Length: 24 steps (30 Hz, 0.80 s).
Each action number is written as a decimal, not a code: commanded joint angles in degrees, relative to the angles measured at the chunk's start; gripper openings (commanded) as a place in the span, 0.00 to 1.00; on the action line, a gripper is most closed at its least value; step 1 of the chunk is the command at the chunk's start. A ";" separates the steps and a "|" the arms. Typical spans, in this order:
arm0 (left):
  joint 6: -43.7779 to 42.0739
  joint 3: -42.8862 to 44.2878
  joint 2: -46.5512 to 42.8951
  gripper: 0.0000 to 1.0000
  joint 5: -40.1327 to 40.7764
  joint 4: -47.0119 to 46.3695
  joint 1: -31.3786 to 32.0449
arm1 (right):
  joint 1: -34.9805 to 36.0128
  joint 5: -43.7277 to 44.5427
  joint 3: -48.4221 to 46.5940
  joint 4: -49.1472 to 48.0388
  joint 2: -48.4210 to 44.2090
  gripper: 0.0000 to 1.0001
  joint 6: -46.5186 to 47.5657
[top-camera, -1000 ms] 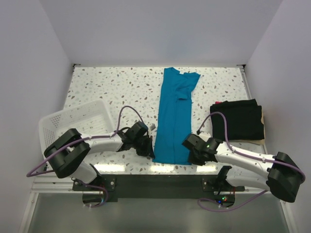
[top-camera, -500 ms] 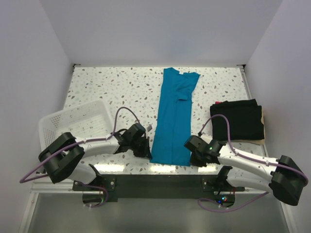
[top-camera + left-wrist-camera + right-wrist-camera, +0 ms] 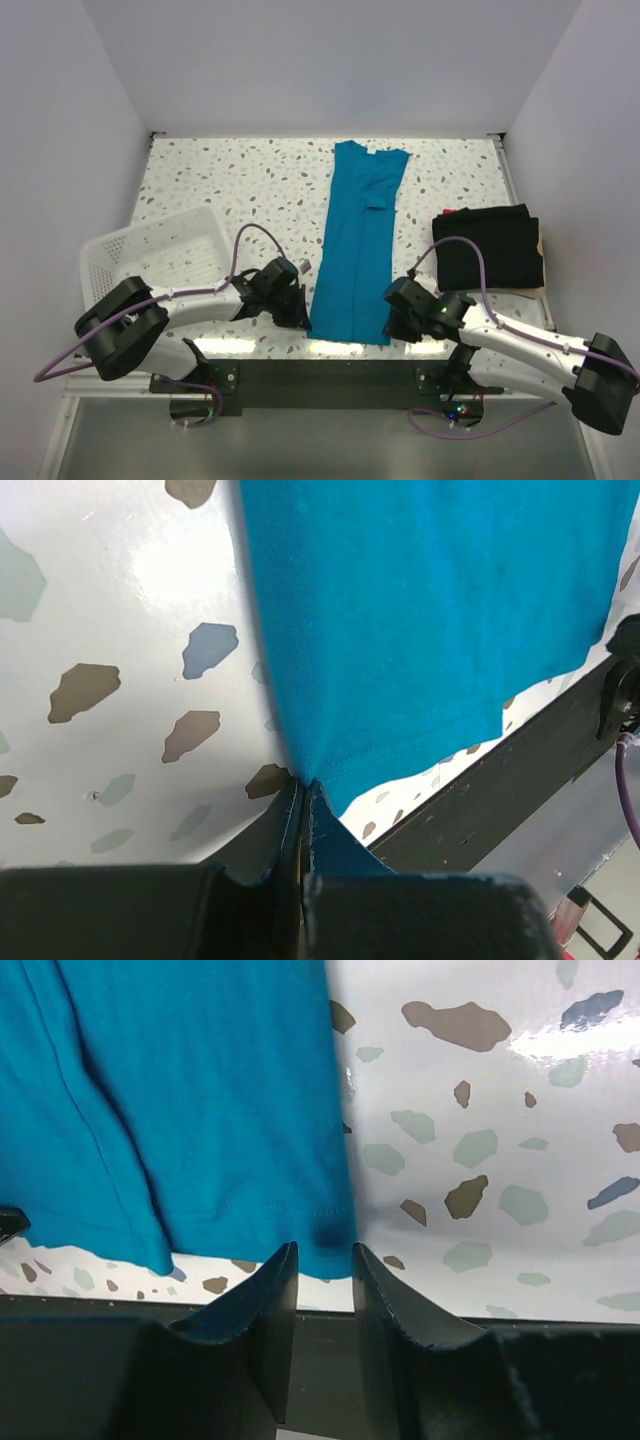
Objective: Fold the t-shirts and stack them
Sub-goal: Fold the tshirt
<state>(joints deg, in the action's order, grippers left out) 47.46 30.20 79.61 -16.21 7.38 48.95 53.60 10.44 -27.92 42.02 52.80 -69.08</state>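
I see the long folded teal-blue cloth t-shirt (image 3: 355,250) down the middle of the speckled worktop (image 3: 230,180), left pincer (image 3: 303,805) pinching its near-left hem corner, right pincer (image 3: 325,1260) slightly spread at the near-right corner, folded black cloth t-shirt (image 3: 490,248) lying to the right

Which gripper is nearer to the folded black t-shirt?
Right. The right gripper is at the near right corner of the teal t-shirt, a little left of the black t-shirt. The left gripper pinches the near left corner, farther away.
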 commanded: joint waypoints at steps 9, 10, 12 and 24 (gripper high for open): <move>0.61 0.30 -0.34 0.00 1.18 2.11 1.15 | -0.17 -2.61 3.40 -7.65 5.64 0.37 -0.01; 0.61 0.30 -0.42 0.00 1.09 2.20 1.06 | -0.17 -2.88 3.49 -8.00 6.00 0.36 0.08; 0.70 0.22 -0.34 0.00 1.18 2.12 1.06 | -0.17 -3.40 3.93 -9.32 6.35 0.30 0.26; 1.49 0.39 -4.46 0.00 3.72 7.65 2.90 | -0.08 -6.83 2.96 -1.34 0.39 0.00 -1.14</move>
<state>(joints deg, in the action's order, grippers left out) 48.12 30.22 77.76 -14.41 10.90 50.81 53.56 4.71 -25.04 36.01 56.05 -68.88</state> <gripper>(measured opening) 0.018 0.022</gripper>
